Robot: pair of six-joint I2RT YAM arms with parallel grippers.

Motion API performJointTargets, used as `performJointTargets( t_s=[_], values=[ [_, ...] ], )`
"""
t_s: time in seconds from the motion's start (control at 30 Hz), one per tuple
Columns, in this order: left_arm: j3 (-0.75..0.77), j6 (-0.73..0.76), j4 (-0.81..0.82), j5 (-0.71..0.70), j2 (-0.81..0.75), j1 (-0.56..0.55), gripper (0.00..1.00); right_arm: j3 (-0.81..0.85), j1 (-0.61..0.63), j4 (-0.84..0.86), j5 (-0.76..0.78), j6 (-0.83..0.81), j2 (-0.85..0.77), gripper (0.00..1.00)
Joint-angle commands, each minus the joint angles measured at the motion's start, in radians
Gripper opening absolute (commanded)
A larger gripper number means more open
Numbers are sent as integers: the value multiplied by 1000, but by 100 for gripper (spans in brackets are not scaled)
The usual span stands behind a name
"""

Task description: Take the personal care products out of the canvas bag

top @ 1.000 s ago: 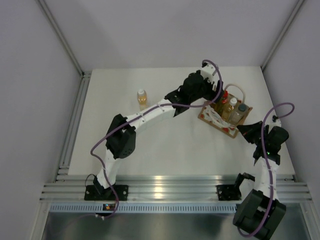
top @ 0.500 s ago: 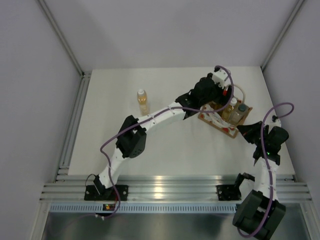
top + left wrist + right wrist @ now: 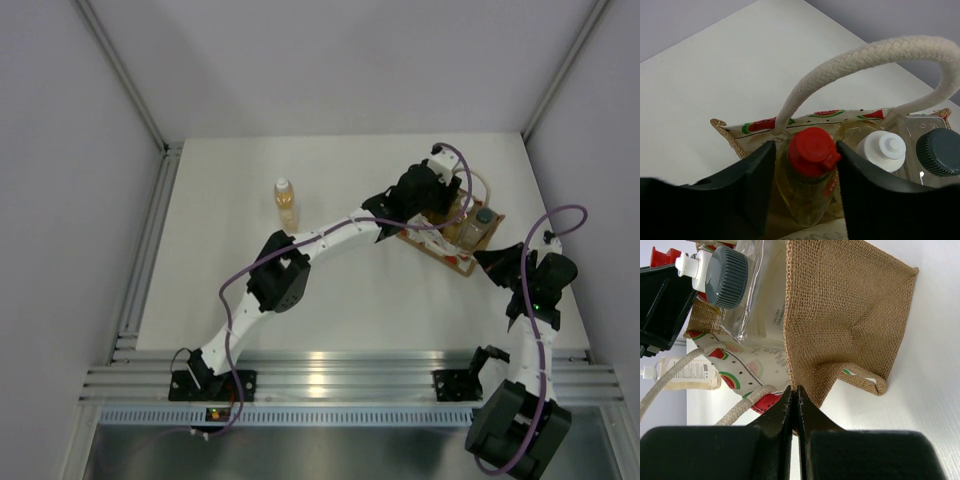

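Note:
The canvas bag [image 3: 447, 249] stands at the back right of the table, brown burlap with a white watermelon-print panel [image 3: 755, 127]. Inside it are a yellow bottle with a red cap [image 3: 811, 150], an amber bottle with a white cap [image 3: 885, 149] and a clear bottle with a dark grey cap [image 3: 939, 152]. My left gripper [image 3: 805, 167] is down in the bag's mouth, closing around the yellow bottle just below its cap. My right gripper [image 3: 795, 396] is shut on the bag's burlap edge [image 3: 840, 315] at its near right corner. Another amber bottle [image 3: 285, 198] stands alone on the table.
A looped white rope handle [image 3: 865, 60] arches over the bottles, just behind the left gripper. Grey walls close the table at the back and both sides, and a metal rail [image 3: 330, 375] runs along the near edge.
My left arm has reached further right and come down over the bag, and its jaws are closing around the red-capped bottle. The right arm and the bag have not moved.

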Motion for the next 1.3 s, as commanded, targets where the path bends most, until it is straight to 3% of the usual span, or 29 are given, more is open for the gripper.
performJointTargets(
  t_s=[0.0, 0.23, 0.8, 1.27],
  values=[
    [54, 4, 47, -6, 11, -4, 52, 10, 7, -75, -36, -28, -9, 0],
    [57, -7, 52, -22, -3, -7, 0, 12, 7, -73, -38, -28, -9, 0],
    [106, -21, 49, -138, -118, -48, 0, 16, 7, -73, -33, -33, -6, 0],
    [116, -35, 49, -125, -195, -50, 0, 16, 7, -73, -21, -39, 3, 0]
  ],
)
